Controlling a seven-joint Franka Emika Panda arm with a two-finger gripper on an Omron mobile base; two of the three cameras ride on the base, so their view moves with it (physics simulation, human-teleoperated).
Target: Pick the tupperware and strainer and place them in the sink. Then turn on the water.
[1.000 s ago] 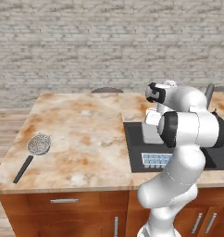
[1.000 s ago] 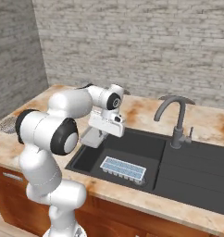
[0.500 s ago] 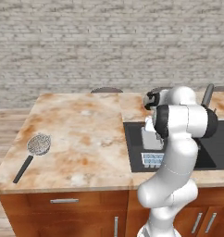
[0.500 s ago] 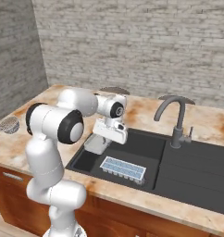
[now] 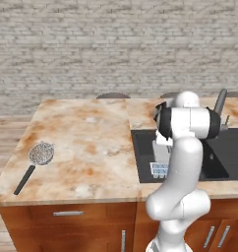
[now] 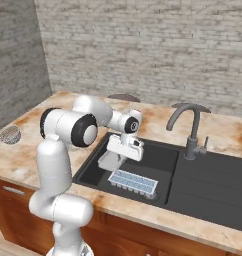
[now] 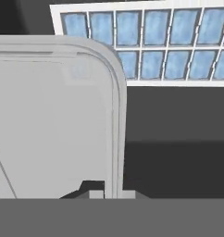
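The claw [image 6: 118, 156] hangs low inside the sink [image 6: 160, 159], clenched on a pale grey panel that seems to be part of the tupperware [image 6: 133, 182]. A separate blue-gridded ice tray lies on the basin floor just below and beyond the fingertips, and the tupperware looks delivered but not yet let go. The strainer [image 5: 41, 153] sits on the counter, well away from the claw on the side opposite the faucet [image 6: 189, 124] (no stream runs from it). Left to do: release, fetch the strainer, start the water.
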